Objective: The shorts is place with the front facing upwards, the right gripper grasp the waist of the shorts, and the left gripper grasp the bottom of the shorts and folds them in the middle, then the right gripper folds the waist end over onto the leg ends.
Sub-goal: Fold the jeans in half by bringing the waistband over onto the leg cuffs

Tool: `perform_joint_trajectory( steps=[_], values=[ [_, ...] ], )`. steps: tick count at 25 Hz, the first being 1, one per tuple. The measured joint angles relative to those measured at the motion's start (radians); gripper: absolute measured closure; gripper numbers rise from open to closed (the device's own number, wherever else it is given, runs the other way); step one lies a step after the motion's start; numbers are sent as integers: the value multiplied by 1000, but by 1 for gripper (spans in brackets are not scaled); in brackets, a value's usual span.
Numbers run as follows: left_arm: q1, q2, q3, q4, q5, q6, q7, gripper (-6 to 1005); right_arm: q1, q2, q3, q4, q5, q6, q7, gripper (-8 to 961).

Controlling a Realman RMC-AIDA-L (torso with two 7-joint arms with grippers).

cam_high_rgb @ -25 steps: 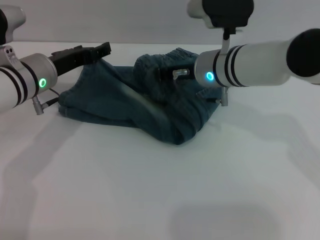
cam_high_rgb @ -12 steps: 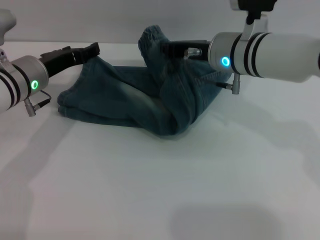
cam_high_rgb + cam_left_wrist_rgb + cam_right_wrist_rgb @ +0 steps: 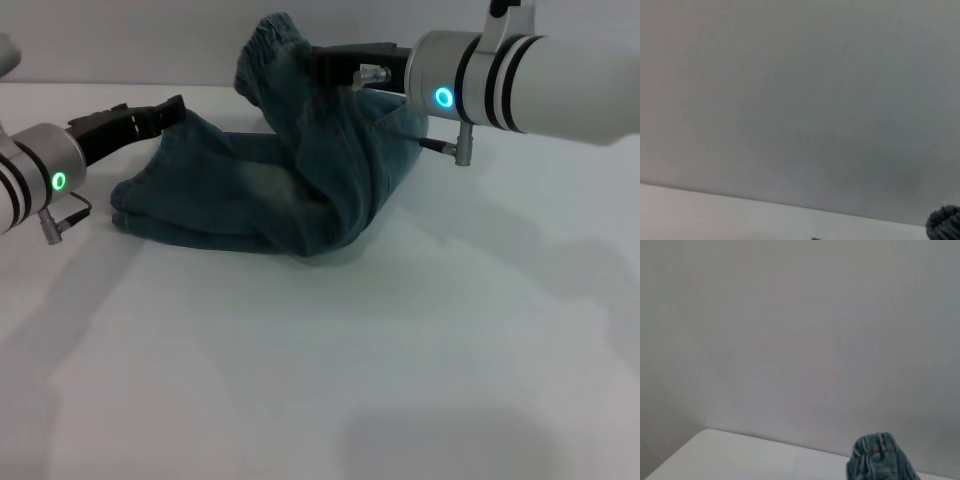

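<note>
The blue denim shorts [image 3: 250,195] lie folded lengthwise on the white table [image 3: 330,360]. My right gripper [image 3: 312,62], on the arm with the cyan ring, is shut on the ruched waist [image 3: 265,48] and holds it raised above the middle of the cloth. The same bunched waist [image 3: 882,457] shows in the right wrist view. The leg ends [image 3: 128,205] rest flat at the left. My left gripper [image 3: 172,108], on the arm with the green ring, sits at the far left corner of the shorts, open above the cloth.
A plain grey wall stands behind the table's far edge [image 3: 200,86]. White tabletop stretches in front of the shorts and to the right. A dark ruched bit of cloth [image 3: 945,224] shows in the left wrist view.
My right gripper has lifted the waist higher. The left gripper has drawn back to the left.
</note>
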Motion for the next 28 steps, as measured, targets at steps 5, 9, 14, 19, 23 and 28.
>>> perform_joint_trajectory(
  steps=[5,9,14,19,23,28],
  values=[
    [40,-2,0,13,-5,92,0,172,12,-1,-1,-12,-12,7,0,955],
    [87,0,-1,48,-8,161,0,172,28,-1,0,-15,-26,14,0,954],
    [143,-2,-1,94,-8,210,-9,172,65,-1,0,1,-32,19,0,954],
    [189,-5,-1,127,-8,226,-12,172,138,-1,0,61,-42,25,0,955],
    [217,-7,3,134,-9,252,-19,172,190,0,-7,104,-42,25,0,955],
    [242,-6,9,146,-10,264,-38,172,247,3,-9,154,-42,26,-11,954]
  ],
)
